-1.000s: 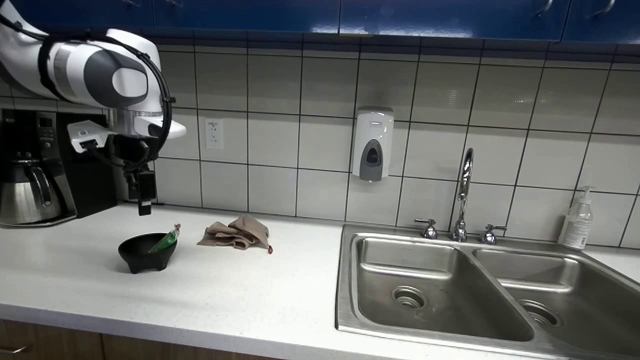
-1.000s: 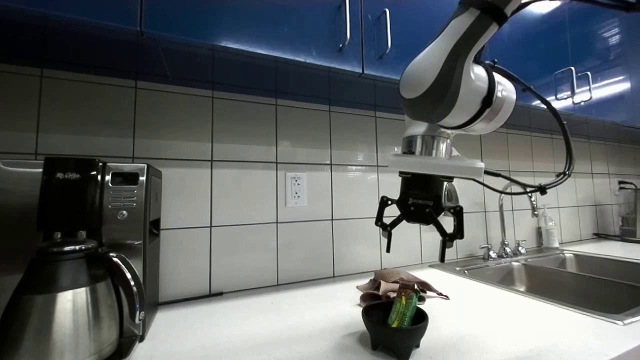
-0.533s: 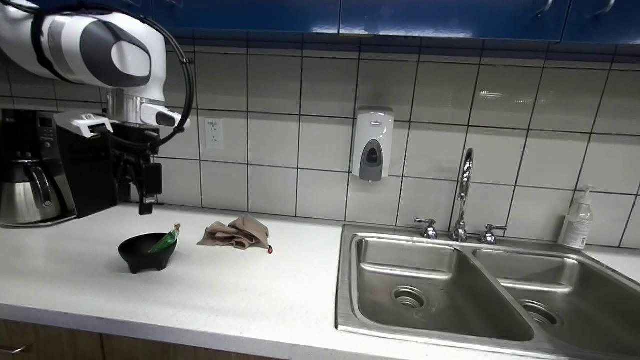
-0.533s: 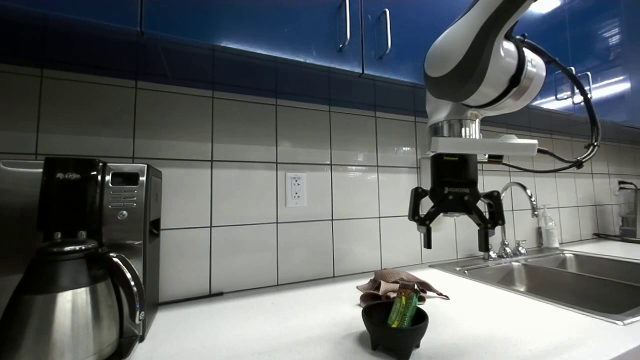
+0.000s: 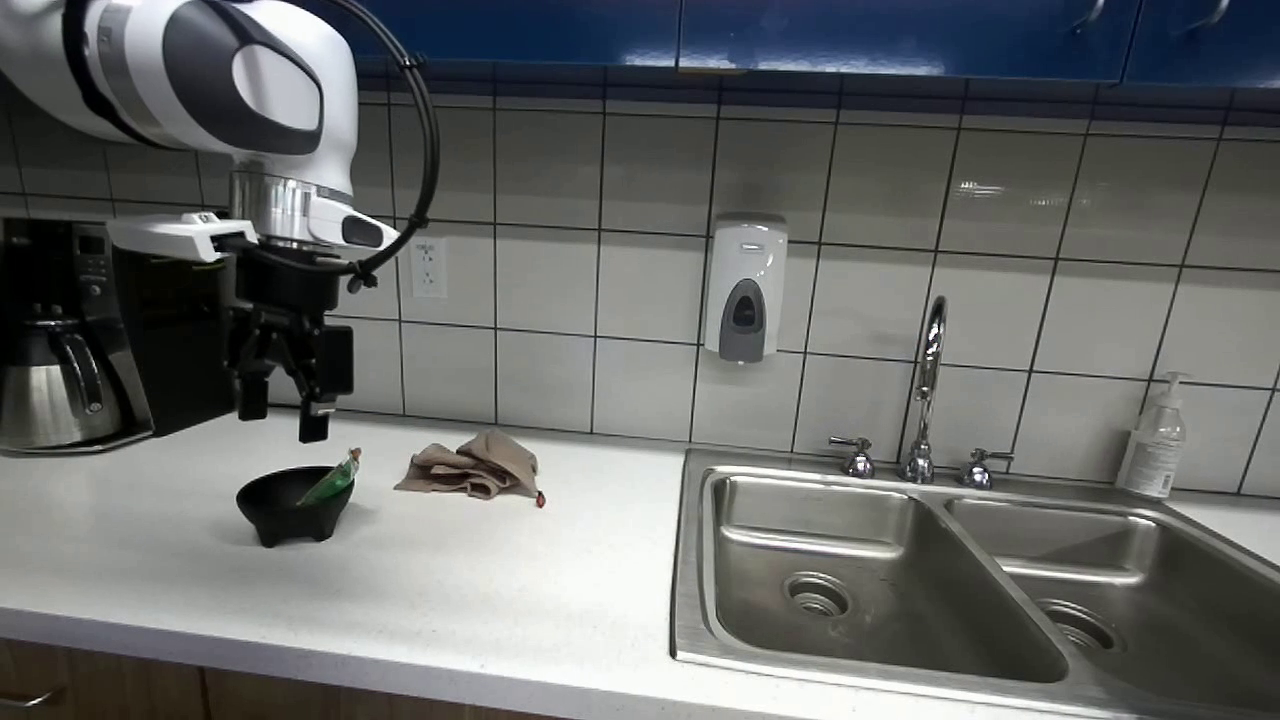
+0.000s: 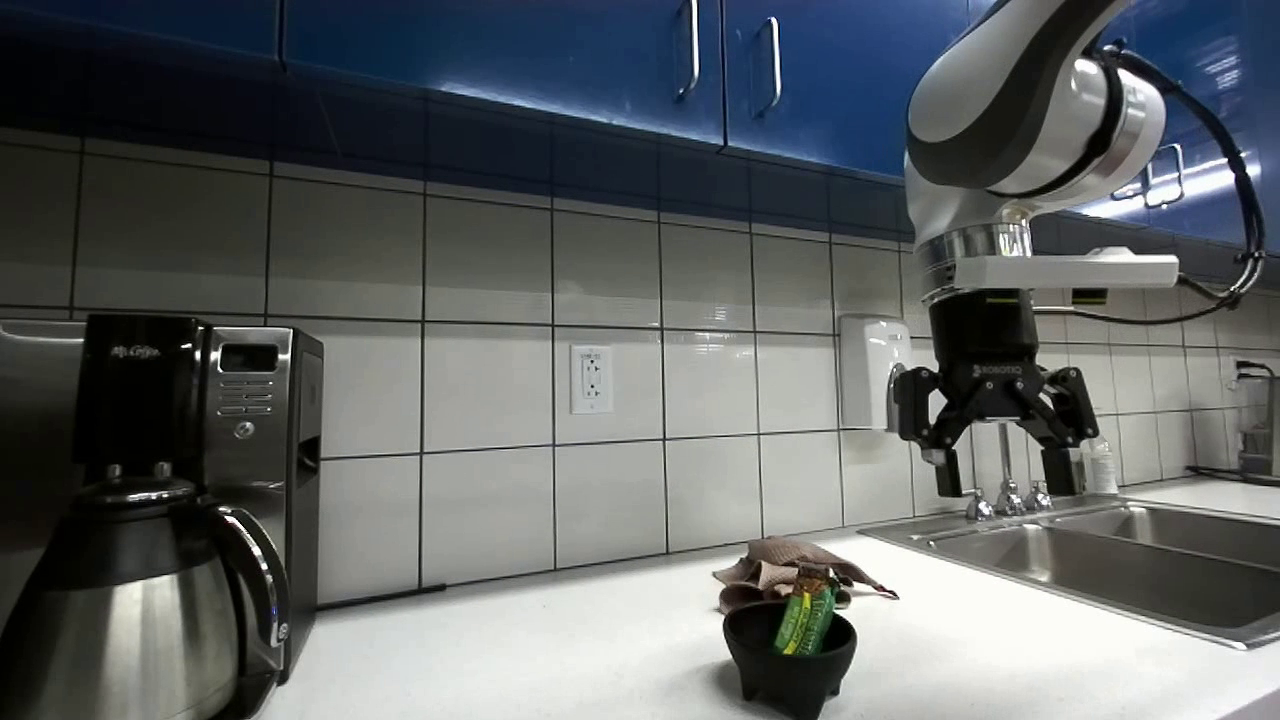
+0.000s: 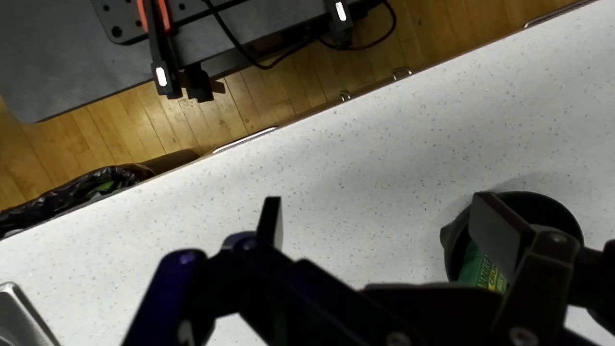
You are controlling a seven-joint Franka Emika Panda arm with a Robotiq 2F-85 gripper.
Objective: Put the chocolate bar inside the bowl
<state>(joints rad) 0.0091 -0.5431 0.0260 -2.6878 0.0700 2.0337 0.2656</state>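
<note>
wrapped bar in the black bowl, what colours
Mostly green wrapper with yellow, brownish top; clearest in an exterior view.

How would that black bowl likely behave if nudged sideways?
The black bowl would probably slide rather than roll, standing on stubby feet. A push high up might tip it, as it widens above them. The green bar, poking out the top, could shift.

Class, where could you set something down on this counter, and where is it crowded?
Bare counter lies between brown cloth and sink, and between coffee maker and bowl. It's crowded where the bowl, holding the green bar, sits by the cloth.
</note>
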